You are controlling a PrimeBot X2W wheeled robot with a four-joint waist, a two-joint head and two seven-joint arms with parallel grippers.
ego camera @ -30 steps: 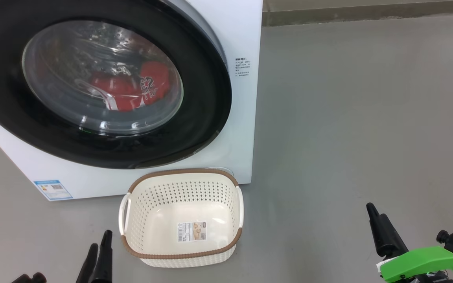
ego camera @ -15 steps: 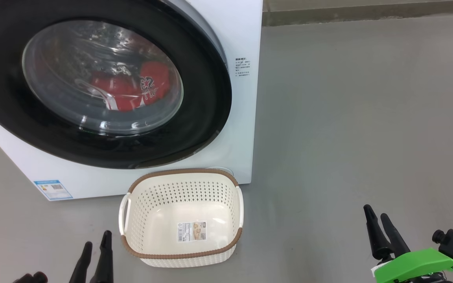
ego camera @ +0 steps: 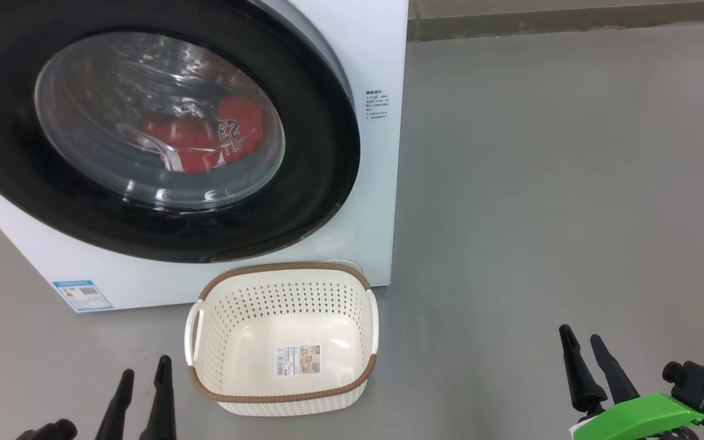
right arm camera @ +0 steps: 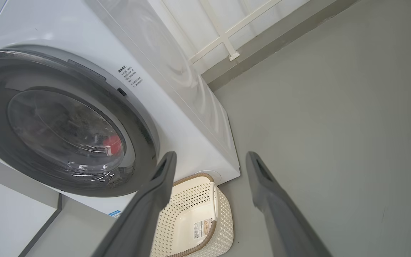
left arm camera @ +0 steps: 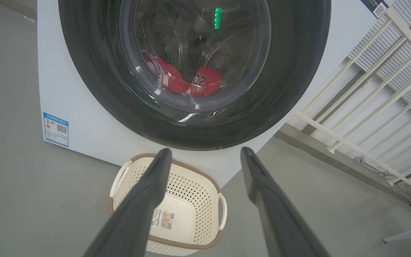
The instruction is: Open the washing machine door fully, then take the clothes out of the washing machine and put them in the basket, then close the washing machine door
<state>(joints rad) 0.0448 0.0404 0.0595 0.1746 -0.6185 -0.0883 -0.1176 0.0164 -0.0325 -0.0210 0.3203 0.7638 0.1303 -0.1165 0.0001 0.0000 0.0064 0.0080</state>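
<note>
**Door slightly ajar, clothes in the drum, both claws empty**

You have the basket [ego camera: 285, 275] standing upright on the grey floor [ego camera: 541, 183], and it holds nothing but the sticker [ego camera: 298, 359] on its bottom. Directly behind the basket stands the washing machine [ego camera: 382, 183], its white front just beside the basket's far rim. The washing machine door [ego camera: 318, 153] sits slightly ajar on that front, above and behind the basket, its black rim unbroken all round. Through the glass you can see the clothes [ego camera: 205, 143], a red heap with white trim and the number 23, lying low in the drum behind the door.

Your left gripper [ego camera: 145, 365] hangs just left of the basket's near corner, close to it but not touching. Its fingers are spread apart with nothing between them, and in the left wrist view they frame the basket and the lower part of the door.

Your right gripper [ego camera: 580, 333] is well to the right of the basket, over bare floor. Its fingers are also parted and empty, and in the right wrist view the gap between them is wide. A green cover [ego camera: 639, 415] shows on that arm behind the fingers.

A blue label [ego camera: 82, 295] marks the machine's lower corner, left of the basket.
</note>
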